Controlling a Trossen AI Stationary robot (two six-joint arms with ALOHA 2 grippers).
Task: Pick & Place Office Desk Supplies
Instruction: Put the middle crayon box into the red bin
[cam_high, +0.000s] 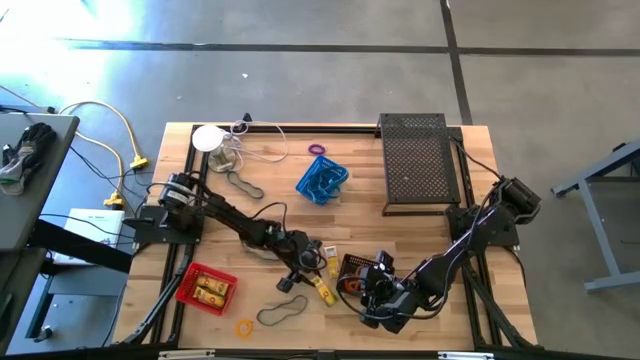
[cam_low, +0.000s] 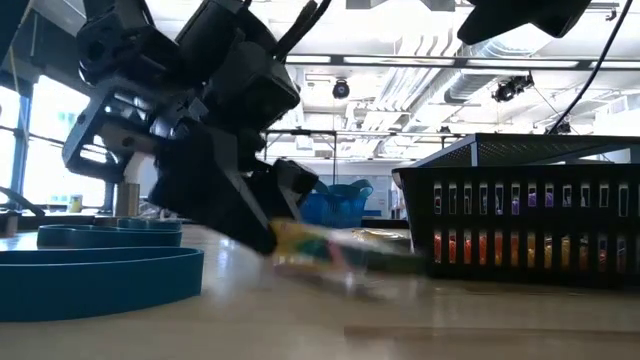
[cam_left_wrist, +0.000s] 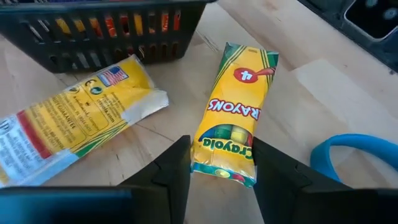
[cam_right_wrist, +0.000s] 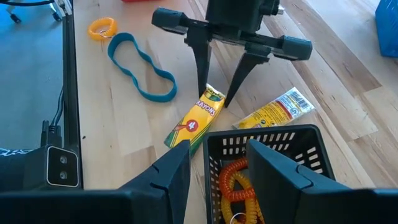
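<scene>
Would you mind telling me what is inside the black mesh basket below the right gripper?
The black mesh basket holds an orange coiled cord. The right gripper hovers above it, and its fingers and the walls hide the rest.

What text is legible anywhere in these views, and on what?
"CRAYONS", "Crayola" and "4": on the yellow crayon pack between the left gripper fingers.
Fine print and a flag mark on the second yellow pack: too small to read.
Nothing else is readable.

Left pincer down, fingers closed on the crayon pack
</scene>
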